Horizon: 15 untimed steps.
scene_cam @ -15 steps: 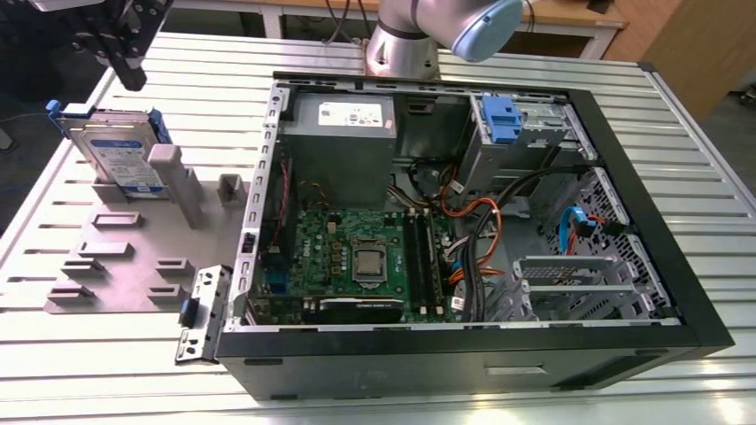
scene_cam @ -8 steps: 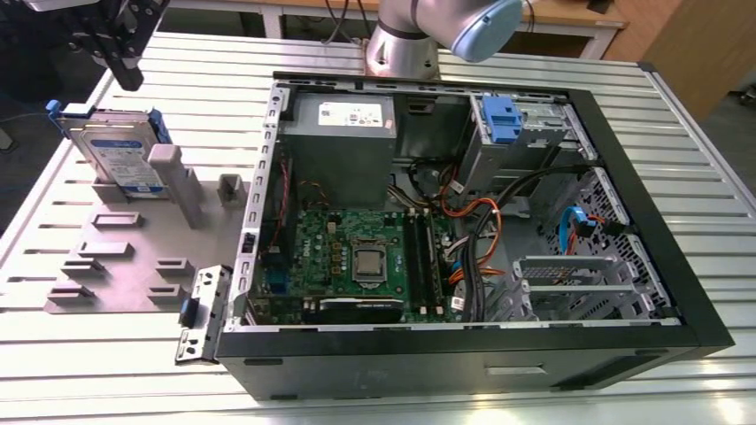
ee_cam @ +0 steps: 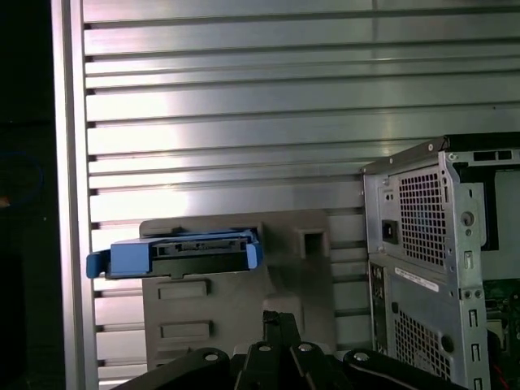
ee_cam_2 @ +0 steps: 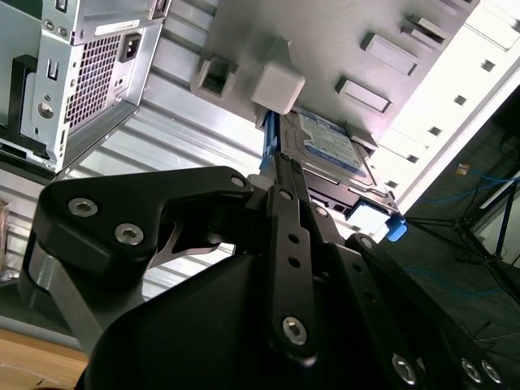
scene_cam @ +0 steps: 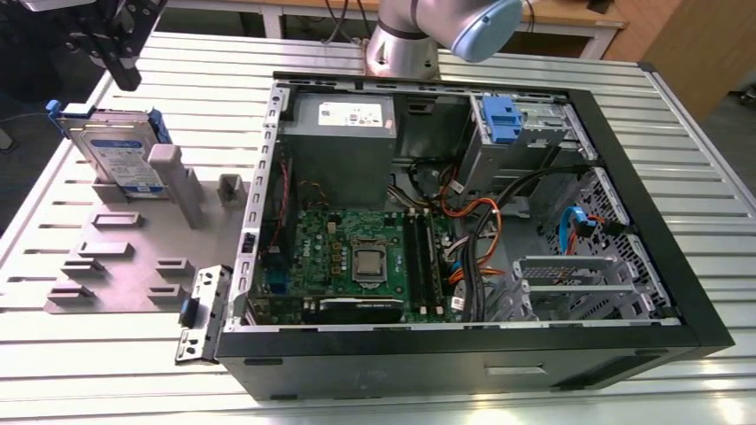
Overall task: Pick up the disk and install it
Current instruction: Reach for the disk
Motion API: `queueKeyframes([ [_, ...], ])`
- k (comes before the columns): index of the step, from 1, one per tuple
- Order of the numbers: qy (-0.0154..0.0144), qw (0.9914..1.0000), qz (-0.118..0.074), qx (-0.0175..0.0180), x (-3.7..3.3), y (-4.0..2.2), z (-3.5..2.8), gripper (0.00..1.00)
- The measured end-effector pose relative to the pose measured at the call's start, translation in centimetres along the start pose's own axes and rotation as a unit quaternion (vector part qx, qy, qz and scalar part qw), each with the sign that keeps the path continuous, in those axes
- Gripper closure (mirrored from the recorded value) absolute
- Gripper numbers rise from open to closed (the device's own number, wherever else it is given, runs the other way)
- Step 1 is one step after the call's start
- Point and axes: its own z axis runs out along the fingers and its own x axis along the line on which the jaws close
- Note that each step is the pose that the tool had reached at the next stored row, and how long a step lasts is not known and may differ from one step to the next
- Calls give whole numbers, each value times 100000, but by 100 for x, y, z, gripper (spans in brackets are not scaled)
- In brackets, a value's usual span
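Open case fills the lower right. Grey holder sits at left. Disk stands on edge in it, upper left, untouched. Gripper hovers just above, jaws pressed together, empty. Pick and install both undone.

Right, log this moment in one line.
gripper: shut, empty, near disk | disk: upright in grey holder, not gripped | install: not done

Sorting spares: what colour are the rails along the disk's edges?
Blue rails on the disk, best in the first wrist view.
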Motion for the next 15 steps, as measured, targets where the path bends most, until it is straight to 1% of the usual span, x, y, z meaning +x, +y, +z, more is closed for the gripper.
queueKeyframes([
  [5,-3,100000,-1,-1,51,-4,7,89],
  [15,-3,100000,-1,-3,108,-9,20,89],
])
